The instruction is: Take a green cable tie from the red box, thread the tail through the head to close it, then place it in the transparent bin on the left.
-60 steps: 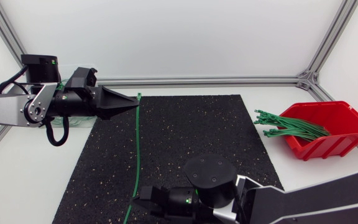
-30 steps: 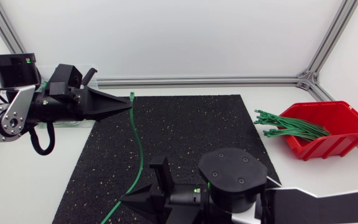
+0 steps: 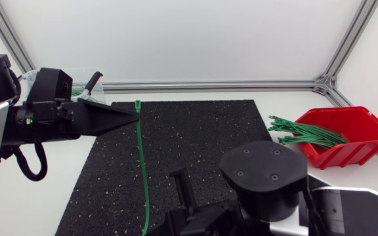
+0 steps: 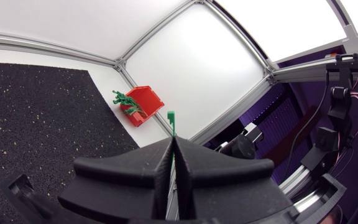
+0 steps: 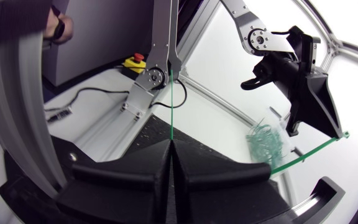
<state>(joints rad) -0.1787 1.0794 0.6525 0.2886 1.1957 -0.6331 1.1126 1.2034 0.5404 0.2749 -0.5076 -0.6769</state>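
Note:
A green cable tie [image 3: 141, 167] stretches nearly straight over the black mat [image 3: 202, 144]. My left gripper [image 3: 135, 113] is shut on it just below its head [image 3: 138, 103]; in the left wrist view the head [image 4: 171, 117] pokes out past the closed left gripper [image 4: 172, 144]. My right gripper [image 3: 155, 231], at the front edge, is shut on the tail end; in the right wrist view the tail [image 5: 173, 106] sticks out past the closed right gripper [image 5: 171, 144]. The red box [image 3: 350, 131] holds a bundle of green ties [image 3: 304, 133]. The transparent bin [image 3: 77, 73] is mostly hidden behind my left arm.
The red box [image 4: 145, 106] stands at the table's right side, off the mat. In the right wrist view the transparent bin [image 5: 265, 144] shows several green ties inside, beside my left arm [image 5: 297, 68]. An aluminium frame [image 3: 209, 85] borders the back of the table.
My left gripper drew back to the left with the tie's head. My right arm rose and its gripper slid to the front edge. The tie bowed, then straightened.

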